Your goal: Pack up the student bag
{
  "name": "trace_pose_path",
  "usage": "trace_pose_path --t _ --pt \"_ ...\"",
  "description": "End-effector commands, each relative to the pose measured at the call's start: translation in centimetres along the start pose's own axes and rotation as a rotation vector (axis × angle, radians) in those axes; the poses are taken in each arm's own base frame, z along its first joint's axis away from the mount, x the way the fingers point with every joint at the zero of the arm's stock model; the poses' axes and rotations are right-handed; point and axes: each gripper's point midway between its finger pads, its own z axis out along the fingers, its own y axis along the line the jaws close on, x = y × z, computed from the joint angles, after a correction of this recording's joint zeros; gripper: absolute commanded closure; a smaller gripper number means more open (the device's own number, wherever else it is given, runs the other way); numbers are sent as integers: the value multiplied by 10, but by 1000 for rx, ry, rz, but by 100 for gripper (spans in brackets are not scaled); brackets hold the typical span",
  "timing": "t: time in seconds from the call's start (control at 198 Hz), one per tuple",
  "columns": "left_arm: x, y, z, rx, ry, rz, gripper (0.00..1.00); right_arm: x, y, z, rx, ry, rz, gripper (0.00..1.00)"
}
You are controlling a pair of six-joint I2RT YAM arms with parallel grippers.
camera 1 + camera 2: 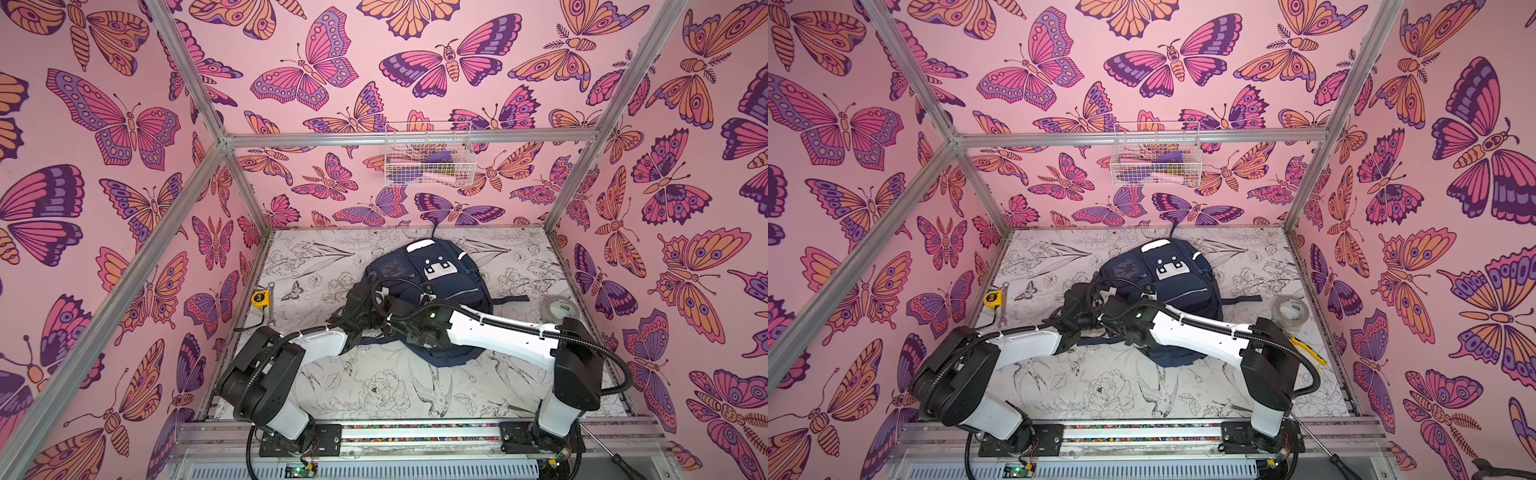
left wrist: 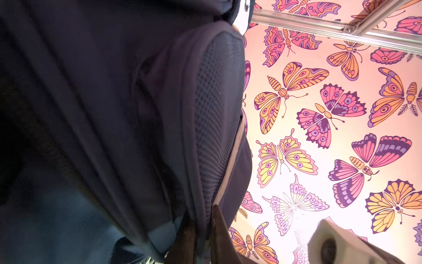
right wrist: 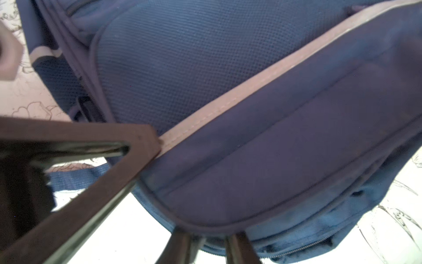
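The student bag, a navy backpack with a white dotted patch, lies in the middle of the table in both top views. Both arms reach its near left side. My left gripper is shut on a fold of the bag's dark fabric beside a mesh panel, with its dark fingers pressed against the cloth. My right gripper is closing on the bag's piped lower rim, one finger on each side of it. In a top view the two grippers sit close together; their tips are hidden.
A yellow tape measure and a wrench lie at the table's left edge. A tape roll and a yellow cutter lie on the right. A wire basket hangs on the back wall. A screwdriver lies near the front rail.
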Motion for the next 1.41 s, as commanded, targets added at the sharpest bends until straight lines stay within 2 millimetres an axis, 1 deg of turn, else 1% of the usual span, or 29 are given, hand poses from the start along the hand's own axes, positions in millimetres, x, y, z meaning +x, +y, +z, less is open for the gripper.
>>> trace_pose_path --t 0.0,0.111,0.177,0.248,0.415,0.546,0.632,0.698,0.824,0.966,1.093,1.214,1.259,1.335,1.406 --pt "7 -24 -1 93 26 60 100 0 -1 9 0 15 31 78" --pt "7 -23 -2 93 21 63 100 5 0 12 1 32 26 78" --pt "7 -21 -2 89 19 62 100 6 -1 12 4 38 27 80" --pt "6 -19 -2 85 15 60 100 7 -4 11 8 42 24 87" --pt "4 -12 -2 66 9 52 100 4 -7 1 -5 46 12 100" --pt "-1 -6 -5 33 -4 54 100 7 -15 -5 13 73 -7 100" --pt "-7 2 -13 -12 -29 47 100 7 -30 -7 59 81 -34 100" --pt "-13 14 -21 -64 -54 27 100 6 -44 -6 100 85 -61 100" --pt "-25 32 -40 -129 -107 -1 100 4 -70 1 166 121 -105 100" --pt "-41 36 -60 -163 -157 -4 100 -6 -93 3 213 127 -134 100" --pt "-60 36 -78 -187 -224 1 100 -17 -106 1 255 99 -177 100" --pt "-82 41 -97 -241 -296 -5 100 -23 -106 4 256 110 -235 100" --pt "-89 41 -103 -252 -317 -6 100 -21 -99 5 227 132 -262 100" --pt "-101 41 -113 -257 -350 -13 100 -14 -80 7 136 186 -291 100" --pt "-108 40 -117 -252 -362 -15 100 -4 -52 7 -12 239 -295 100"
